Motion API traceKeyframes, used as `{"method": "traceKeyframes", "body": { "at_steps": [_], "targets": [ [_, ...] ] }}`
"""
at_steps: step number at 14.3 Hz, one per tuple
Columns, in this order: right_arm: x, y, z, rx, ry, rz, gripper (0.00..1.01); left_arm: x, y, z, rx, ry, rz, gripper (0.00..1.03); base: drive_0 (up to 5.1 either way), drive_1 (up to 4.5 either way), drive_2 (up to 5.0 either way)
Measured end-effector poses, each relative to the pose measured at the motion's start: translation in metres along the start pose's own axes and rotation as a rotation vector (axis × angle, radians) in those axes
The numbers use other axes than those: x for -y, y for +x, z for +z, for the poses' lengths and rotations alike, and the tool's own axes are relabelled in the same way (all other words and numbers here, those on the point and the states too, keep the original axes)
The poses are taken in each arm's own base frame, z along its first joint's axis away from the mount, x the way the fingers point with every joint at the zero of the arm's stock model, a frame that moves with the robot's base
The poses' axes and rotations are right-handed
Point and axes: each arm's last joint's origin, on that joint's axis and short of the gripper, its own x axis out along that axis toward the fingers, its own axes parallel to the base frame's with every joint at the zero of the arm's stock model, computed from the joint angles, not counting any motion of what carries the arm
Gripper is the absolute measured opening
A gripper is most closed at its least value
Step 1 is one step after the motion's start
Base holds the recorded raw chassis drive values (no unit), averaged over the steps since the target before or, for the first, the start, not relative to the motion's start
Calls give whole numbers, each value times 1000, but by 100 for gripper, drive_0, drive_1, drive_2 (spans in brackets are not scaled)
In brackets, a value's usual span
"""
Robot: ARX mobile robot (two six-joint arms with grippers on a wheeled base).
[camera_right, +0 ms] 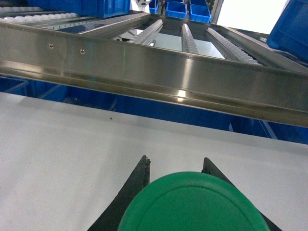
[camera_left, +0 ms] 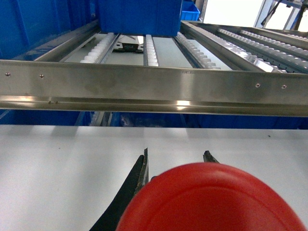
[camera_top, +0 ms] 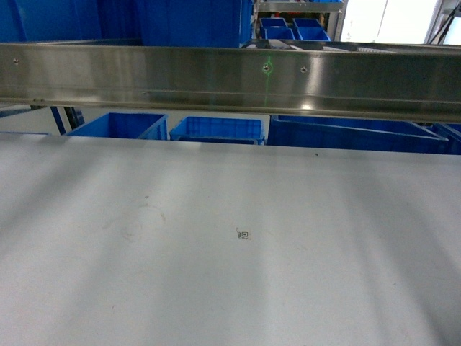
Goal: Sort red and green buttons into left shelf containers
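Observation:
The red button's cap (camera_left: pixel 211 202) fills the bottom of the left wrist view, sitting between the fingers of my left gripper (camera_left: pixel 176 153), which is shut on it. In the right wrist view the green button's cap (camera_right: pixel 192 204) sits the same way in my right gripper (camera_right: pixel 175 160), also shut on it. Both buttons' blocks are hidden under their caps. Both grippers hover over the white table (camera_top: pixel 230 252), short of the steel shelf rail (camera_top: pixel 230 76). Large deep blue containers (camera_left: pixel 139 17) (camera_top: pixel 72 18) stand on the roller shelf behind the rail, at left. Neither gripper shows in the head view.
The steel rail (camera_left: pixel 154 89) (camera_right: pixel 159 72) crosses all views at the table's far edge. Roller tracks (camera_left: pixel 231 48) run back behind it. Blue bins (camera_top: pixel 216 130) sit below the rail. Small blue trays (camera_top: pixel 292 29) stand far back. A small marker (camera_top: pixel 243 233) is on the table.

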Motion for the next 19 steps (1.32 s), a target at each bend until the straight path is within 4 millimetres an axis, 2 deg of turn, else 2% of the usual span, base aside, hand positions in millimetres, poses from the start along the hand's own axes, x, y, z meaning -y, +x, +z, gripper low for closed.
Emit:
{"method": "traceKeyframes", "body": {
  "at_steps": [17,19],
  "targets": [
    [0,0,0,-2,0,0,26,1,0,0,0,3,0,27,0,0,0],
    [0,0,0,0,0,0,26,1,0,0,0,3,0,27,-490,196,287]
  ]
}}
